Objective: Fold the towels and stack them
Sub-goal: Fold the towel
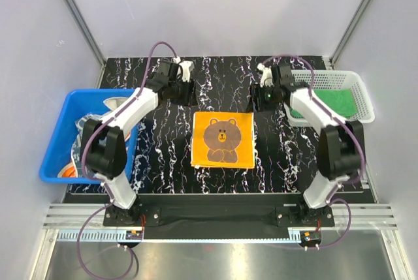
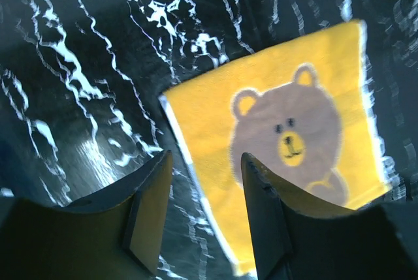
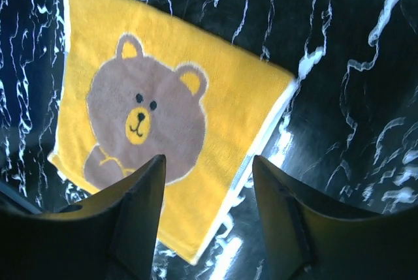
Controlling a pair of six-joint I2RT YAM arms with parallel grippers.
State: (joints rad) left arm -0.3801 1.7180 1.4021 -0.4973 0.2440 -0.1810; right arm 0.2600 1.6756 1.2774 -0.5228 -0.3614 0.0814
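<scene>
Left hand (image 2: 204,162), right hand (image 3: 209,162) just beyond towel (image 1: 223,140)

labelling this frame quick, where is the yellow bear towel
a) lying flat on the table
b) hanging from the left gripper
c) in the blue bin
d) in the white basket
a: the yellow bear towel lies spread flat on the black marbled table, while the left gripper and the right gripper are both open above it with nothing between their fingers.
</scene>
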